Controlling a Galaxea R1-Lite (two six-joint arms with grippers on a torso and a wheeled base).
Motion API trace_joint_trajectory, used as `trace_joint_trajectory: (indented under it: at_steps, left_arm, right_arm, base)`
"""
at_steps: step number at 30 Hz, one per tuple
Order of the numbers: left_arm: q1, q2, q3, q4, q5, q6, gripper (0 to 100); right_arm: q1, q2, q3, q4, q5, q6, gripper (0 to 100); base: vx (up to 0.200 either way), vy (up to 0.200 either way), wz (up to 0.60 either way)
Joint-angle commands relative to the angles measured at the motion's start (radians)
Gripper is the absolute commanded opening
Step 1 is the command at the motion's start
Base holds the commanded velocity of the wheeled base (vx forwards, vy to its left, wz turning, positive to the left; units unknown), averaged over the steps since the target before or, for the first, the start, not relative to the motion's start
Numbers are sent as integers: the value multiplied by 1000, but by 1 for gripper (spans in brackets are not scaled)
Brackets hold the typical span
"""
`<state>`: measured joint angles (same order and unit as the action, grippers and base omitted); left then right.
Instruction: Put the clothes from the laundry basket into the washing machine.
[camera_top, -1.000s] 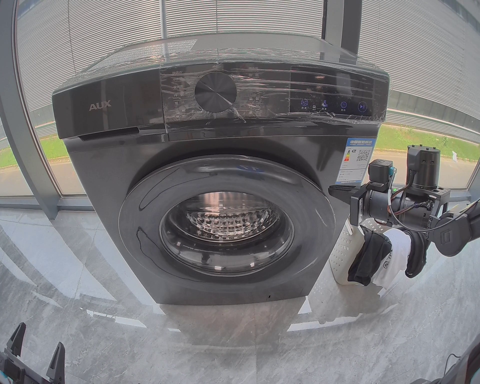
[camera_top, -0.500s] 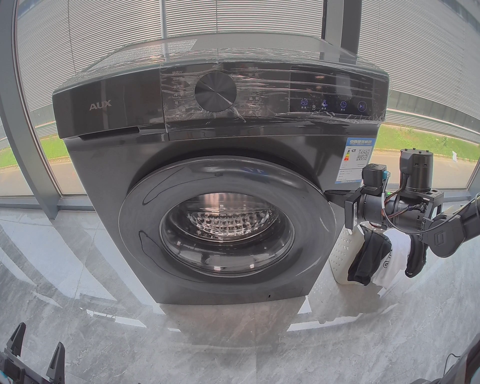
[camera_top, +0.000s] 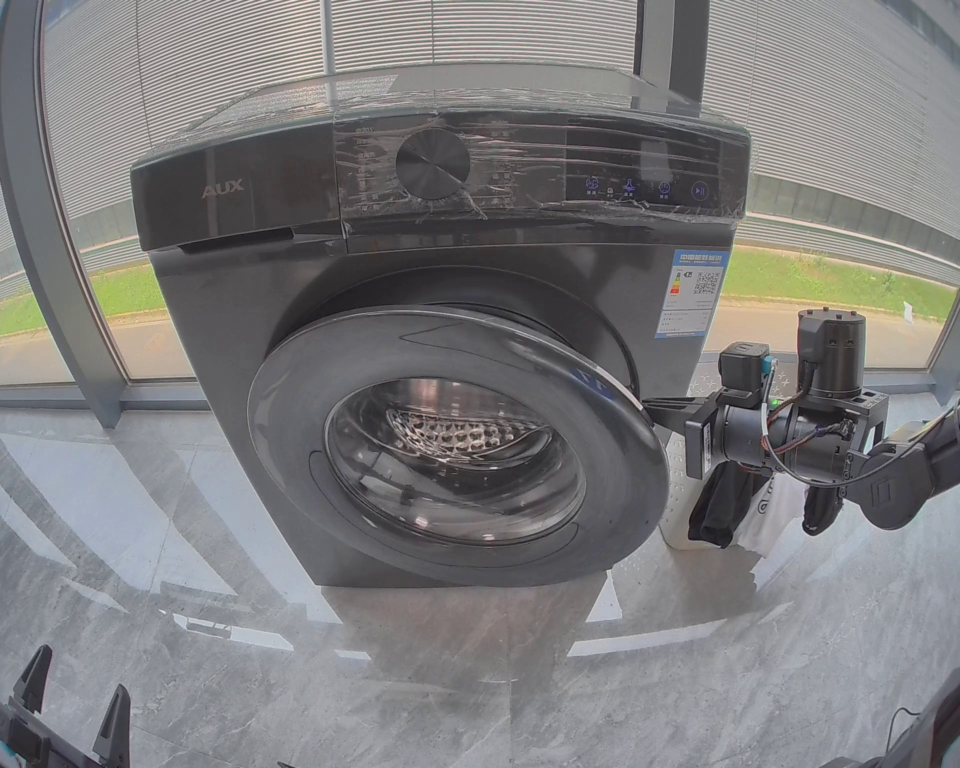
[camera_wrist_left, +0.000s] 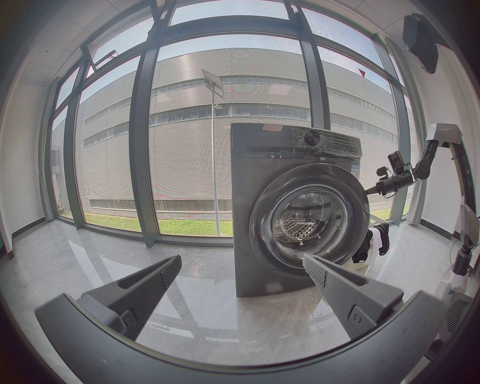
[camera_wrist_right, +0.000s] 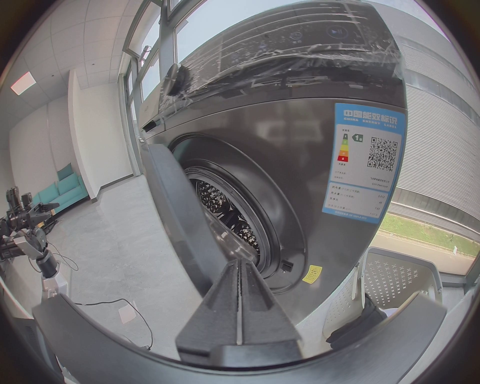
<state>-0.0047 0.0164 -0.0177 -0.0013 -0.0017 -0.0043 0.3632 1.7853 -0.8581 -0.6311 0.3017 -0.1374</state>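
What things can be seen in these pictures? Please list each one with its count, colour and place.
washing machine: one, dark grey, on the floor before the windows.
door: one, dark grey with a glass middle, partly open on the machine's front.
knob: one, black, on the top panel.
label: one, blue and white, on the machine's front, upper right.
laundry basket: one, white, right of the machine.
clothes: black and white, hanging over the basket; count unclear.
floor: grey, glossy.
windows: several, behind the machine.
left gripper: one, black, open, low at the left.
right gripper: one, black, shut, at the door's free edge.
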Motion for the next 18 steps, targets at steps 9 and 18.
trace_joint_trajectory:
  at_steps: [9,18]
  left_arm:
    - [0,-16,18,0,0,0,100]
    - [0,-16,18,0,0,0,100]
  right_arm:
    - [95,-4,10,-1,-3,4,0]
    - [138,-38,63,-1,-1,6,0]
  base:
    - [0,0,0]
    - [0,0,0]
